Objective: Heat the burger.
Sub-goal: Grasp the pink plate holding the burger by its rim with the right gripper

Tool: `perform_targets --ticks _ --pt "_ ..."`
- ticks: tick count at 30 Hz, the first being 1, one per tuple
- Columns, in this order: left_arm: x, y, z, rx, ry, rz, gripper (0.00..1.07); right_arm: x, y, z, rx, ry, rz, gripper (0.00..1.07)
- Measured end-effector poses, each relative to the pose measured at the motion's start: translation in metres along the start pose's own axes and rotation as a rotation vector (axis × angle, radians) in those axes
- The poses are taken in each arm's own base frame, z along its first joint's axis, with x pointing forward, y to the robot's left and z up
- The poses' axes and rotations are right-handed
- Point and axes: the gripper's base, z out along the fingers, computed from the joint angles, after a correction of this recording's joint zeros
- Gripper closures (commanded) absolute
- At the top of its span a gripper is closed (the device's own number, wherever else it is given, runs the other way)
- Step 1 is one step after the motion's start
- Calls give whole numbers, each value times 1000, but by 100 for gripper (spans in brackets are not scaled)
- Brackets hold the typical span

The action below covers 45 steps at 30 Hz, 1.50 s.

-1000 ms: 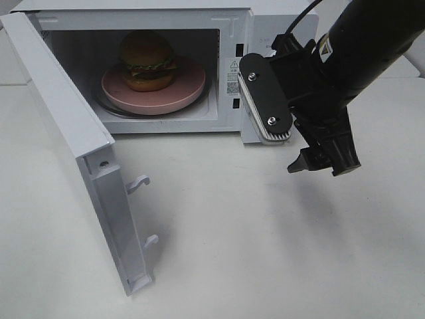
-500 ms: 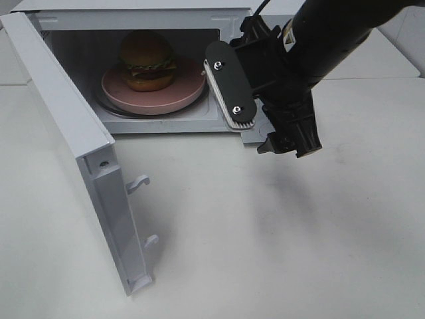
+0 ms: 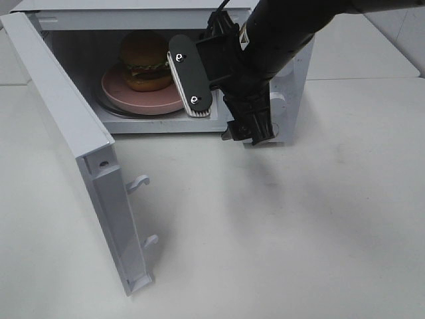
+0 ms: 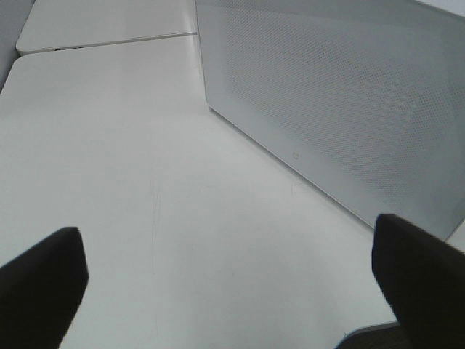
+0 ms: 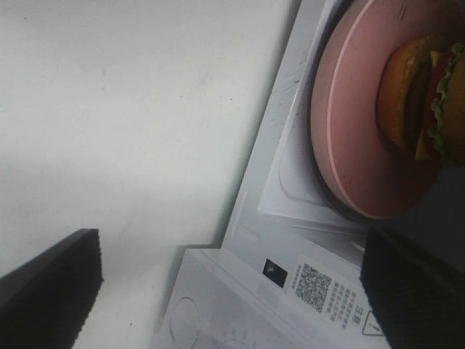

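A matte white bench (image 3: 319, 232) carries a boxy white microwave (image 3: 295, 73). Its door (image 3: 73, 133) is swung wide, with two plastic latch hooks on the inner edge. Inside the cavity a shallow, round pink plate (image 3: 129, 98) holds the burger (image 3: 145, 60), which has a glossy domed bun, frilly green lettuce and dark layers.

The black right tool (image 3: 247, 133) hangs at the right front edge of the opening. Its jaws are spread wide with nothing between them. It is outside the cavity and clear of the burger, which sits further in and to the left. In its wrist view the burger (image 5: 429, 102) shows beyond one finger.

The left tool (image 4: 229, 291) is likewise released and empty over bare bench, near a finely perforated white panel (image 4: 341, 94).
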Motion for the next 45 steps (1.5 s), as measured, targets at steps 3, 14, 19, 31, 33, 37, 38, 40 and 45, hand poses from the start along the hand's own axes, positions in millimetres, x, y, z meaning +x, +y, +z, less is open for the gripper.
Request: perform_targets --ticks 3,14,19,31,33,37,38,40,45 --pt "0 0 0 0 0 0 6 -2 -4 6 12 -3 13 14" --pt "0 0 0 0 0 0 6 -8 -16 25 47 -21 16 15" --pt "0 0 0 0 0 0 6 -10 -21 38 45 -17 30 15" --pt "0 0 0 0 0 0 6 -16 -34 67 55 -12 64 16" --pt "0 0 0 0 0 0 6 -17 -35 72 55 -10 66 16" --pt "0 0 0 0 0 0 6 -20 -39 84 67 -16 73 17" --pt "0 0 0 0 0 0 6 -20 -39 84 67 -16 73 17" --pt "0 0 0 0 0 0 6 -20 -39 86 71 -19 75 17" --pt "0 0 0 0 0 0 6 -24 -43 103 84 -28 84 18"
